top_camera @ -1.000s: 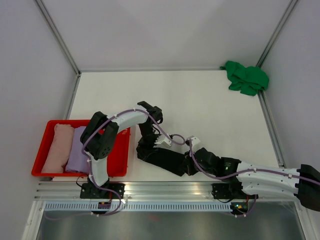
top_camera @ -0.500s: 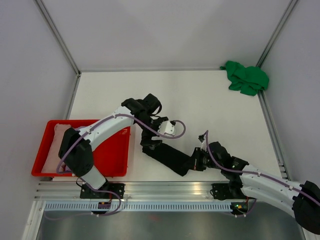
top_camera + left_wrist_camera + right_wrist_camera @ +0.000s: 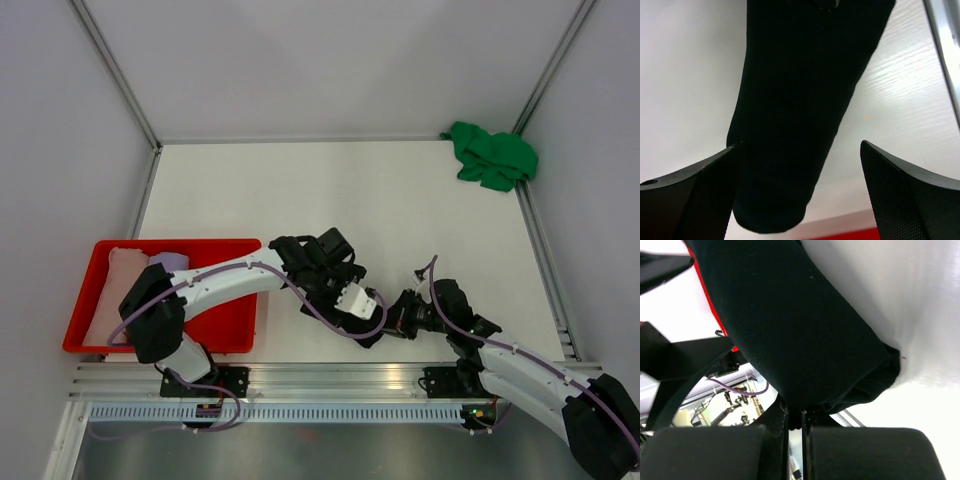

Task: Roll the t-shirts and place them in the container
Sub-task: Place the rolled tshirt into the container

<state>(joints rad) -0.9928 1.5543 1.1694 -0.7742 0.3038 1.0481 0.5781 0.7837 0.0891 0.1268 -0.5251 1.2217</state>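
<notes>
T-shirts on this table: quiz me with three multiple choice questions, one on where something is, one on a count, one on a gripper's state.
1. Where on the table is the green t-shirt? A near left corner; B far right corner; C centre.
2. How many t-shirts lie in the red tray? A none; B one; C two.
3. Over the black t-shirt, the left gripper is: A open; B shut on it; C shut on air.
Answers: 1 B, it is bunched at the far right corner. 2 C, a pink t-shirt and a lavender t-shirt lie side by side. 3 A, its jaws stand wide apart astride the roll.
</notes>
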